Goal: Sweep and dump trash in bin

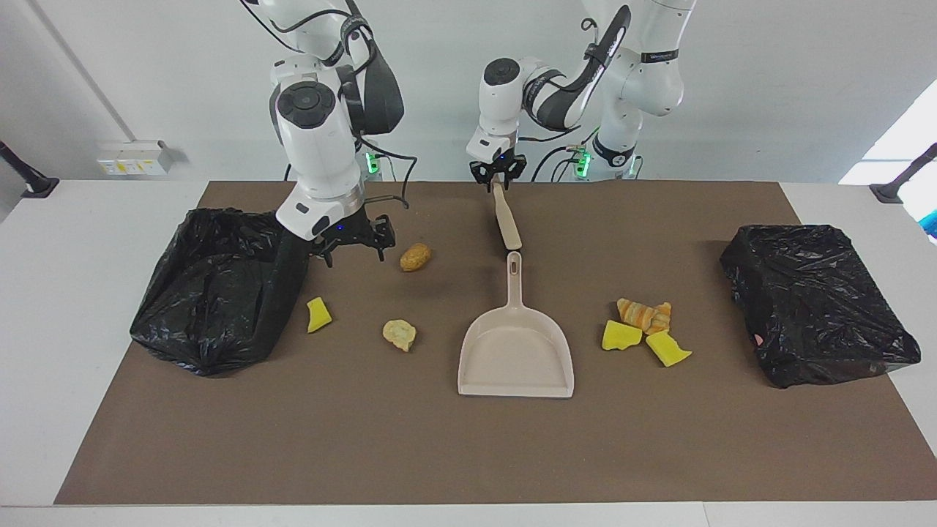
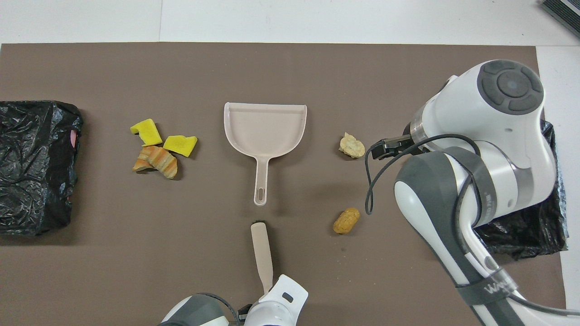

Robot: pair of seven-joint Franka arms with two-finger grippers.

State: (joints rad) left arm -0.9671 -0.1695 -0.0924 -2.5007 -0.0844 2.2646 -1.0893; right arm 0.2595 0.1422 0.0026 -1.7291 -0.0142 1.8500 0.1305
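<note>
Brown mat [image 1: 468,454]: dustpan [image 1: 516,355] amid trash [image 1: 644,329].

Bright, even light; soft short shadows beneath the scraps; daylight glare at right edge; both views sharp.

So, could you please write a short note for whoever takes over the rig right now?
Left gripper: at the end of the brush nearest the robots.
Right gripper: open, empty, above the scraps at its arm's end.
Dustpan: mid-table, empty.
Trash: six scraps on the mat, three toward each arm's end.
Done: nothing swept yet.
Left: sweep everything, then dump.
</note>
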